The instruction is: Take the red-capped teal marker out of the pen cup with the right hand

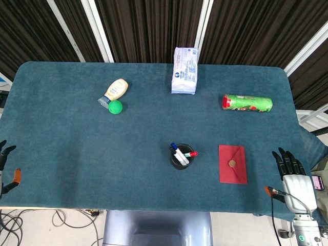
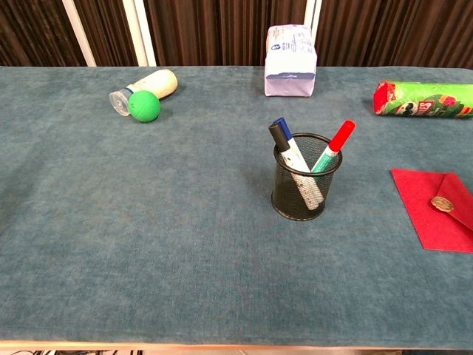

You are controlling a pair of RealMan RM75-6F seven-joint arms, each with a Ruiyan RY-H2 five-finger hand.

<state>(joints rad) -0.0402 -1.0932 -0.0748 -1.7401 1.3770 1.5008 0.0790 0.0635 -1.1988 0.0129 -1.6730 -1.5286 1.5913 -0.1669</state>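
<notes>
Covering the table, teal cloth (image 1: 77, 154), dark slatted wall (image 1: 154, 25) behind, pen cup (image 1: 182, 156) holding red-capped marker (image 2: 330, 151) well left of right hand (image 1: 292, 174), fingers spread, empty, left hand (image 1: 7, 166) barely visible, fingers unclear.

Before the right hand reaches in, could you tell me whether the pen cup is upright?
Upright: the pen cup stands on its base, markers leaning out of its open top.

A table (image 1: 61, 169) covered in teal cloth fills the room's middle. Behind it hang dark pleated curtains (image 1: 148, 25), crossed by white slanted bars (image 1: 100, 31). Cables (image 1: 31, 225) sprawl on the pale floor (lower left).
</notes>
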